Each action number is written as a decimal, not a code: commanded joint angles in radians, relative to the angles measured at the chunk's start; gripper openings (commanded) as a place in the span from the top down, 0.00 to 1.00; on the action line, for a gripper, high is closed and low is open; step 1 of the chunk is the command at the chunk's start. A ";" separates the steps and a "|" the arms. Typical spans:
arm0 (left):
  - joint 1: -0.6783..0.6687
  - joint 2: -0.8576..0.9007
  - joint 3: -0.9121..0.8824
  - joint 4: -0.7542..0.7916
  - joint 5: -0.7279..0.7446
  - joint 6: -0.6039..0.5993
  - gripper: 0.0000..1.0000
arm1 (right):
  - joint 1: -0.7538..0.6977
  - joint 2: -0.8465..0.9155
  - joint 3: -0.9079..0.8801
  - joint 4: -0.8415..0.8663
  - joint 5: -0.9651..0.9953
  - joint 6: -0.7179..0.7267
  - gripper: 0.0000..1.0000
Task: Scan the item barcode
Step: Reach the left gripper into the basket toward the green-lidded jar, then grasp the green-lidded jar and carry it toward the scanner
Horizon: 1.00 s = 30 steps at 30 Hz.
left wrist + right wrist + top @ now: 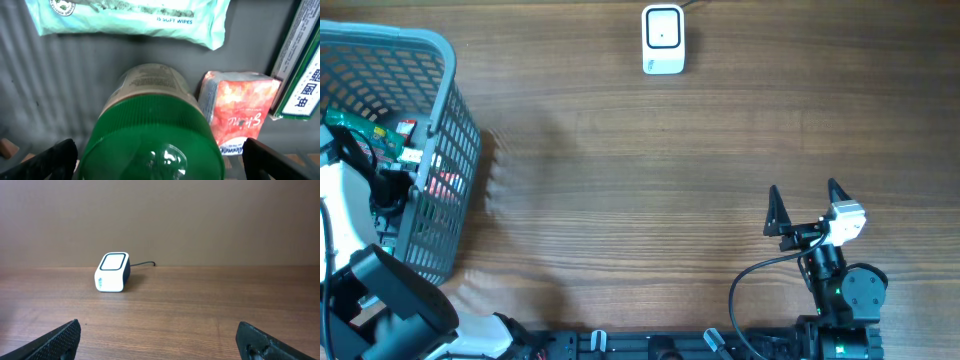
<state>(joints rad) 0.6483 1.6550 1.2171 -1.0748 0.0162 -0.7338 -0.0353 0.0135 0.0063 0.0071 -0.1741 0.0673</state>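
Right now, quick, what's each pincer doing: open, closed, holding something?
Left pincer: open, straddling the green-lidded jar in the basket, not gripping it.
Right pincer: open, holding nothing.

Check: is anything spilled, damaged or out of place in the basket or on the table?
Nothing stands out. The scanner sits upright on the table; the green-lidded jar, wipes pack and tissue pack lie in the basket, seemingly intact.

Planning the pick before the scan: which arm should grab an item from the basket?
Left. The left gripper, open, hangs inside the basket with its fingers either side of the green-lidded jar. The right gripper, open and empty, is over the table, apart from the basket, facing the scanner.
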 commanded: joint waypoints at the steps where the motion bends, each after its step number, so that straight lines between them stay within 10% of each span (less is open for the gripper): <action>1: 0.002 0.016 -0.054 0.045 -0.027 0.023 0.00 | -0.002 -0.006 -0.001 0.004 0.021 0.011 0.00; 12: 0.002 0.027 -0.085 0.125 -0.073 0.023 0.14 | -0.002 -0.006 -0.001 0.004 0.021 0.011 0.00; 14: 0.002 0.029 -0.086 0.124 -0.069 0.023 0.00 | -0.002 -0.006 -0.001 0.004 0.021 0.011 0.00; 23: 0.002 0.089 -0.086 0.145 -0.051 0.023 0.00 | -0.002 -0.006 -0.001 0.004 0.021 0.011 0.00; 30: 0.002 0.096 -0.080 0.138 -0.051 0.035 0.34 | -0.002 -0.006 -0.001 0.004 0.021 0.011 0.00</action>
<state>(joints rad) 0.6483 1.7309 1.1358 -0.9257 -0.0257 -0.7124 -0.0353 0.0135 0.0063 0.0071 -0.1741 0.0677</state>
